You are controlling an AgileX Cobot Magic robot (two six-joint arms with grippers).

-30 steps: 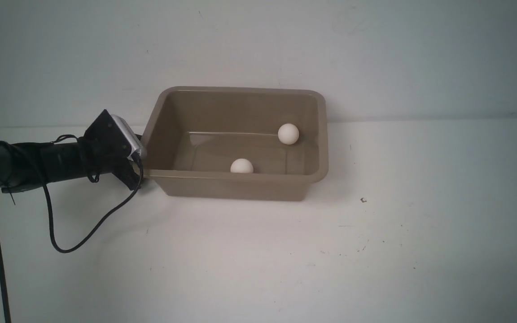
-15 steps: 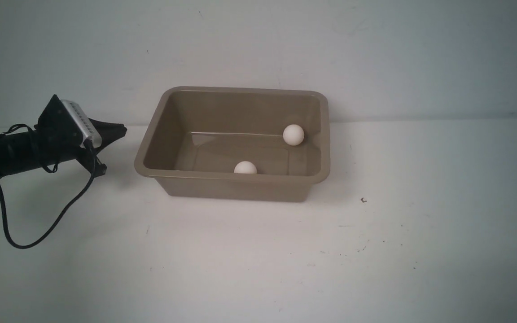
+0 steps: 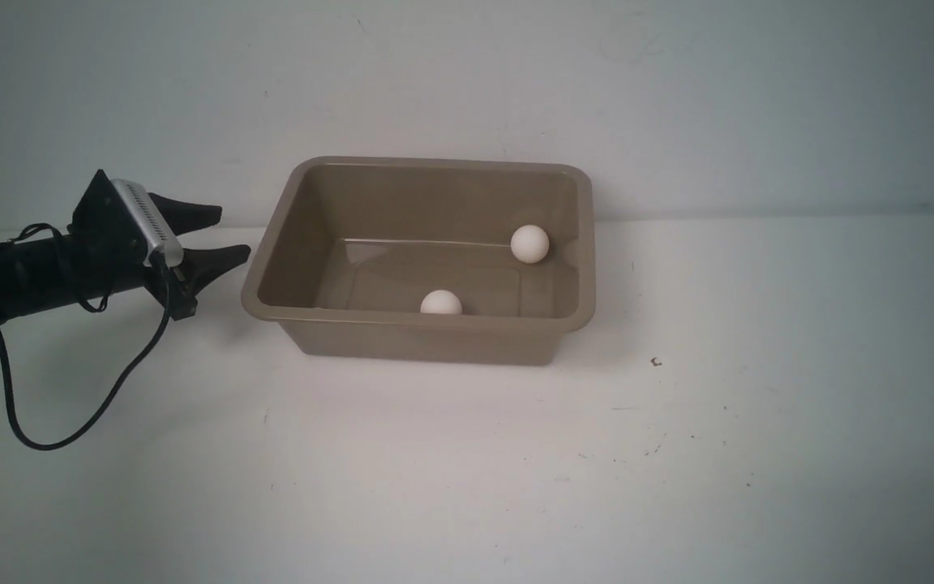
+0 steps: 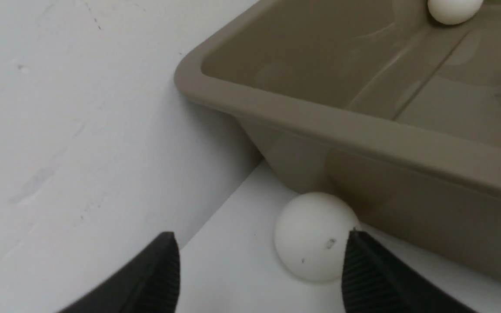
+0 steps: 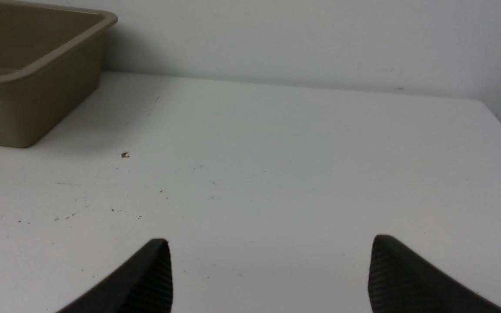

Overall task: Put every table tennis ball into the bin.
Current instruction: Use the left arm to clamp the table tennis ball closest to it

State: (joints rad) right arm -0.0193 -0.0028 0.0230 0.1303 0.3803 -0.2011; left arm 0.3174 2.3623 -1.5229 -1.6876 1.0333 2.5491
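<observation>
The tan-brown bin stands at the back of the white table, against the wall. Two white table tennis balls lie inside it, one by the right wall and one by the near wall. My left gripper hangs open just left of the bin. In the left wrist view another table tennis ball rests on the table against the outside of the bin, beside one fingertip of the open left gripper. My right gripper is open over bare table, with nothing between its fingers.
The back wall runs directly behind the bin. A black cable loops down from the left arm onto the table. A small dark speck lies right of the bin.
My left gripper drew back to the left from the bin's left rim, shut, and has now opened. The bin and the balls inside shifted slightly.
</observation>
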